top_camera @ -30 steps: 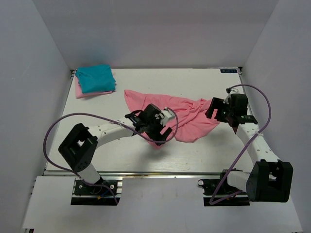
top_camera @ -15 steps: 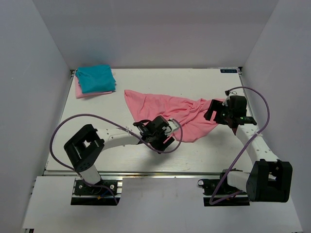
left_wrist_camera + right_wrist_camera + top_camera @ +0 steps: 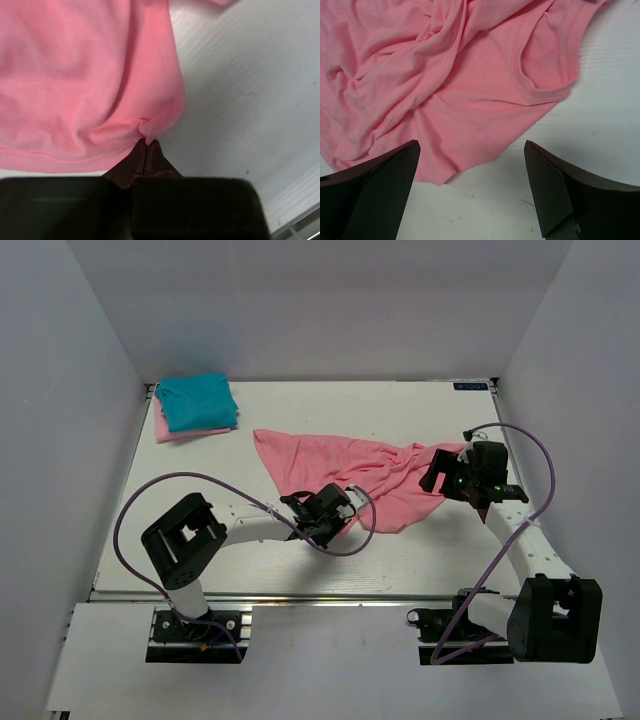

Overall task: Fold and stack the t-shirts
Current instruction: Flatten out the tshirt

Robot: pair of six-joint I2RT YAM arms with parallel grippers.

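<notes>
Two of three done, by the look of it: teal-blue shirt (image 3: 196, 402) lies folded at the table's (image 3: 420, 550) 10 o'clock corner. It sits on top of the pale pink shirt (image 3: 172, 431).

Salmon-pink shirt (image 3: 340, 465) is not yet folded. It sprawls crumpled across table centre, long axis running 10 to 3 o'clock. Folding and stacking it is what remains.

Left gripper (image 3: 146, 149) sits at the shirt's 6 o'clock edge, fingers closed on a small pinch of hem (image 3: 75, 152). Right gripper (image 3: 470, 150) hovers at the 3 o'clock end, fingers spread wide and holding nothing, neckline (image 3: 545, 85) just beyond.

Hard to read:
- The pale pink shirt shows only a strip, so its fold quality is unknown.
- The salmon shirt's sleeves are lost in the bunching.
- The overhead view hides the left jaws under the wrist.
</notes>
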